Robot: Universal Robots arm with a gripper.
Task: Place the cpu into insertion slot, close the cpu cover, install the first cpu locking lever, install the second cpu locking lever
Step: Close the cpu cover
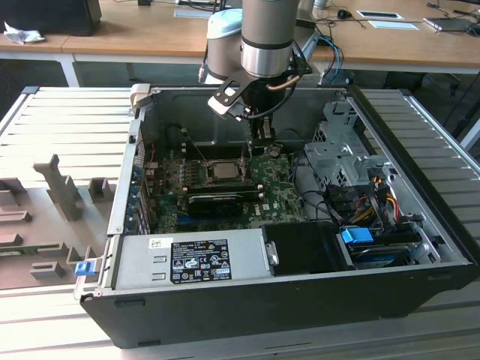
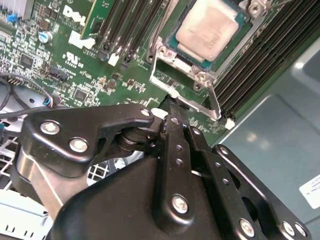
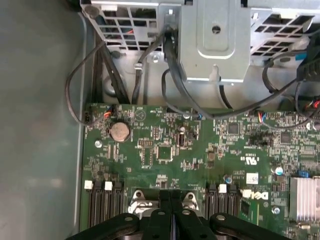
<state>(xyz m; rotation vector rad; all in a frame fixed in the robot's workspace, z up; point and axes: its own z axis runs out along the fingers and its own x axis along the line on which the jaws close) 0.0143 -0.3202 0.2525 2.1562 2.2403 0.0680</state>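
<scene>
Hand [image 2: 170,107] is clenched, its black fingers pressed together with nothing seen between them, tips just above the green circuit board [image 2: 75,75] beside the socket's corner. Its silver top showing, the cpu [image 2: 207,27] lies flat in the insertion slot [image 1: 205,171], and the cpu cover [image 2: 198,75] stands open beside it. In the exterior view the hand [image 1: 261,142] reaches down into the open computer case [image 1: 300,300].

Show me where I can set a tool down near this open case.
Free: the ribbed table on the exterior view's left of the case, beyond the grey fixtures, and the ribbed strip on that view's right. Crowded: the drive cage and cables, and around the cpu, where the gripper hangs.
</scene>
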